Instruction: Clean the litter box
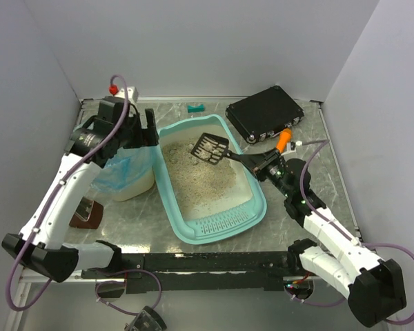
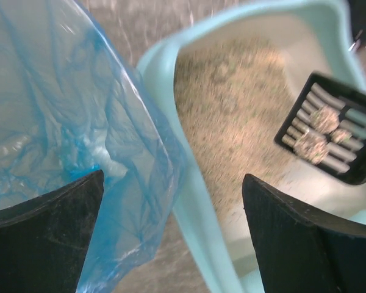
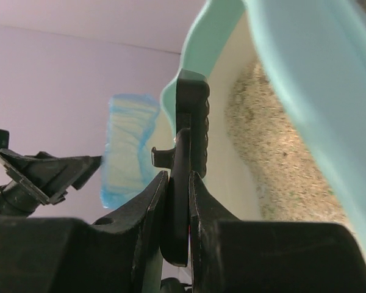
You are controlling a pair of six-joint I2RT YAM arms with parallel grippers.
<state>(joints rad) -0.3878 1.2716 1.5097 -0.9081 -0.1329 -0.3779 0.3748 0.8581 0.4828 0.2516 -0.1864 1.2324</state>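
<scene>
Litter box [image 1: 221, 224] sits mid-bench, long axis far-to-near w/ a slight slant: rounded end toward the far edge, ribbed slotted lip toward the near edge, a bit right. Teal outside, cream inner wall, beige litter [image 1: 201, 181] inside. Pale fittings along the black case [image 1: 264, 114] at the far-right corner are too small to read. White bin w/ blue bag [image 1: 131, 172] stands just beside the box's left wall, toward the left edge. Left gripper [image 2: 172, 177] hangs over bag edge and box rim, jaws spread wide, nothing between them. Right gripper [image 3: 178, 183], right of the box, has its jaws pinching the handle of a black slotted scoop [image 1: 210, 147]; the scoop head is over the box's far end, w/ grey clumps [image 2: 320, 137] on its slots. Small teal item [image 1: 196, 107] lies by the far edge. Bench [image 1: 310, 172] is grey, scuffed and shiny; pale, plain walls on three sides; black rail [image 1: 214, 261] along the near edge.
</scene>
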